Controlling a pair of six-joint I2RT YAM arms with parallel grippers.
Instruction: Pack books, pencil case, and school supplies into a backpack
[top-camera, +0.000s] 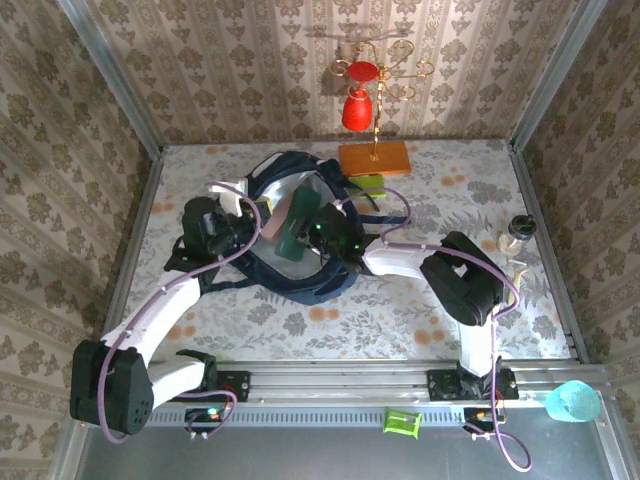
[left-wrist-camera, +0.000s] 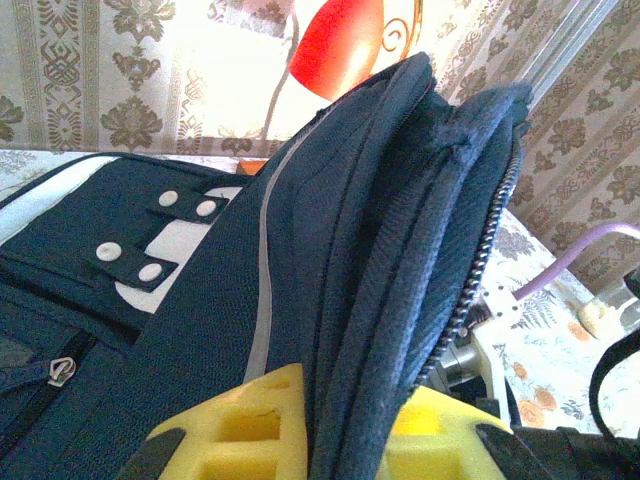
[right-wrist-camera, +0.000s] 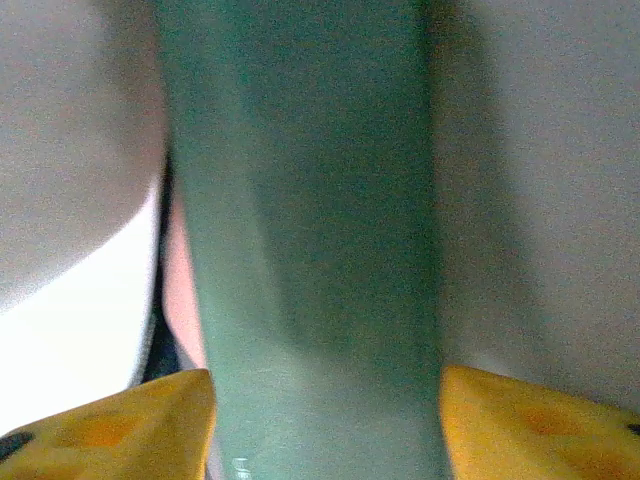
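The navy backpack (top-camera: 290, 288) lies open mid-table, its mouth facing up. My left gripper (top-camera: 250, 222) is shut on the backpack's upper rim; in the left wrist view the folded blue fabric (left-wrist-camera: 400, 230) and zip run between the yellow fingers (left-wrist-camera: 250, 420). My right gripper (top-camera: 312, 236) reaches into the mouth from the right, shut on a dark green piece (top-camera: 296, 236). In the right wrist view this piece (right-wrist-camera: 310, 250) spans the gap between both fingers, with a pink piece (right-wrist-camera: 182, 290) just left of it. A light green piece (top-camera: 368, 183) lies behind the backpack. Books are in view; the pencil case is hidden.
An orange slab (top-camera: 375, 157) with a gold stem and red bell (top-camera: 358, 108) stands at the back. A small bottle (top-camera: 515, 238) is at the right edge. On the front rail sit a green object (top-camera: 402, 421) and a teal cup (top-camera: 572, 402).
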